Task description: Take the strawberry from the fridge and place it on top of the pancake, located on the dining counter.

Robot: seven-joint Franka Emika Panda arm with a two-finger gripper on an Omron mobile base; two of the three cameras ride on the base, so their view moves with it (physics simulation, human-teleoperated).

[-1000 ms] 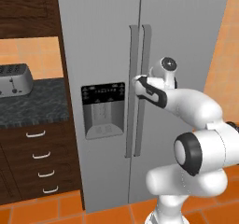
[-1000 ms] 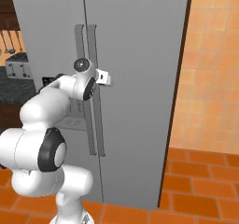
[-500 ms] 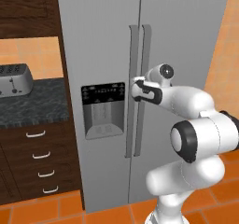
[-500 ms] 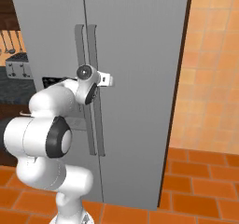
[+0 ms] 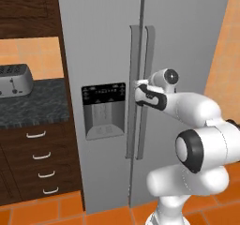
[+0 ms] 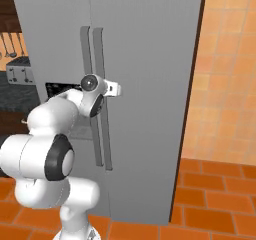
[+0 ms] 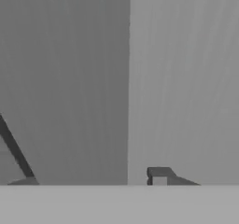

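The fridge (image 5: 103, 41) stands right in front of me, tall and grey, with the right door slightly open. Its two long vertical handles (image 5: 139, 55) run side by side by the black dispenser panel (image 5: 103, 95). My gripper (image 5: 138, 86) is at the handles, about level with the dispenser, and also shows from the right (image 6: 117, 89). In the hand view the gripper (image 7: 91, 181) is open against the grey door surface, with one dark fingertip (image 7: 159, 175) low at the right. The strawberry, the pancake and the dining counter are out of view.
A toaster (image 5: 11, 81) sits on the dark speckled granite counter (image 5: 37, 107) left of the fridge, above dark wood drawers (image 5: 40, 163). An orange tiled wall (image 6: 225, 74) flanks the fridge on the right. The floor (image 6: 215, 199) is orange tile.
The hand has edged slightly down along the fridge handles. The arm's elbow has swung down and nearer to the cameras. The right fridge door has started to open.
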